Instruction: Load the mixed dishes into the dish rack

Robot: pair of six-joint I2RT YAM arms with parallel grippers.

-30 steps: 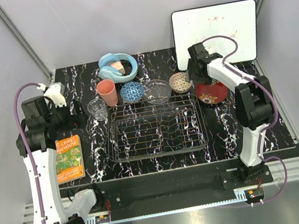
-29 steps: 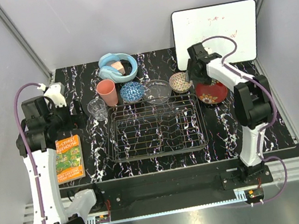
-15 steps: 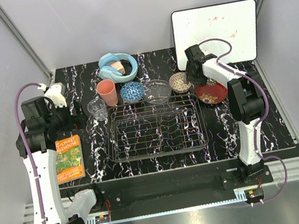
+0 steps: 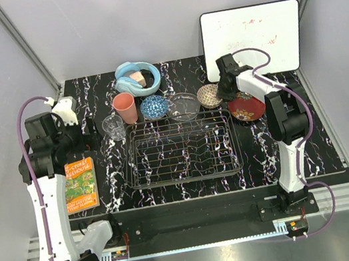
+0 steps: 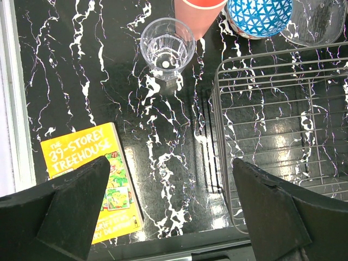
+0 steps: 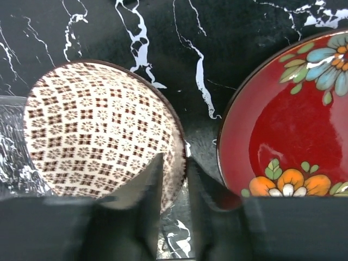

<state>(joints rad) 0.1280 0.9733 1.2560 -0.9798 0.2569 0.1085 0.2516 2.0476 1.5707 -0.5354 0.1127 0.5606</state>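
Note:
The small beige patterned bowl (image 6: 92,125) sits on the black marble table beside the red gold-decorated dish (image 6: 293,136). My right gripper (image 6: 175,168) is shut on the beige bowl's right rim, one finger inside and one outside. From above, the beige bowl (image 4: 209,95) and the red dish (image 4: 247,107) lie behind the right end of the chrome dish rack (image 4: 181,149), which holds nothing. The pink cup (image 4: 124,107), glass tumbler (image 4: 113,126), blue bowl (image 4: 154,107) and clear glass bowl (image 4: 184,105) stand along its far side. My left gripper (image 5: 169,166) hangs open above the table, left of the rack.
An orange book (image 4: 81,185) lies left of the rack under the left arm. Light blue headphones (image 4: 137,77) rest at the back. A whiteboard (image 4: 253,39) leans against the back right wall, close behind the right arm.
My right gripper has shifted slightly left onto the beige bowl's rim and its fingers have closed on it. The left arm has not moved.

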